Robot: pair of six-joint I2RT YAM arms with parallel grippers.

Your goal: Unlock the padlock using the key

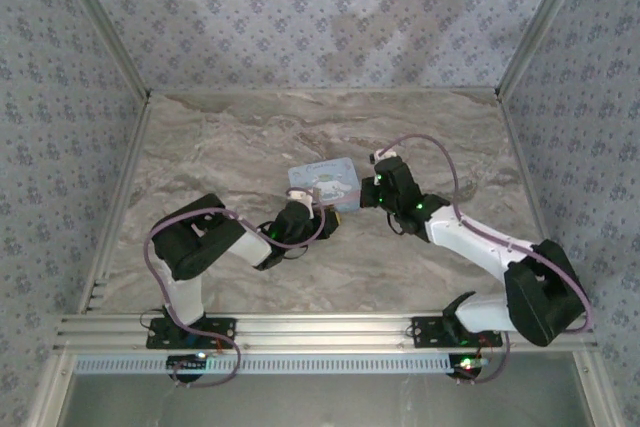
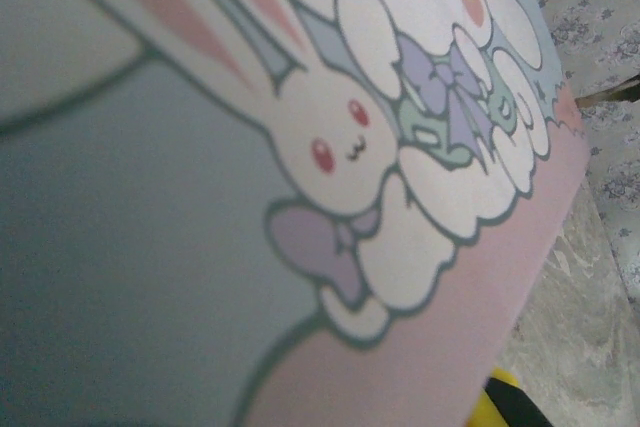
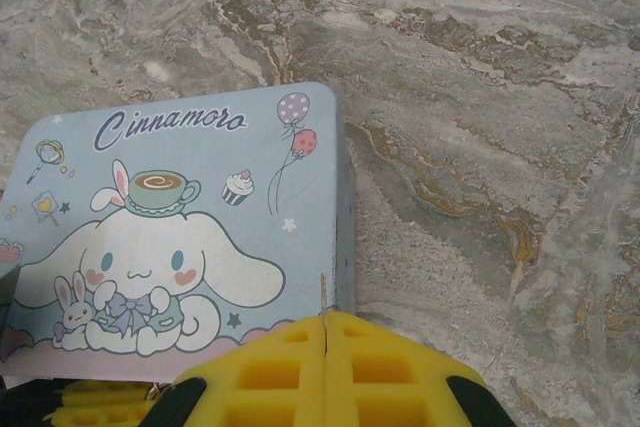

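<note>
A light-blue box printed with a white cartoon dog lies mid-table. Its lid is very close in the left wrist view. The padlock is hidden. My right gripper is shut at the box's right front corner. The key's thin metal blade sticks out between its yellow pads, pointing along the box's side. My left gripper presses against the near side of the box. A sliver of one yellow finger shows at the lid's edge, and its jaws are hidden.
The marble table stretches behind and to both sides of the box. Patterned walls close in the back and sides. The right arm reaches in from the right, the left arm from the left.
</note>
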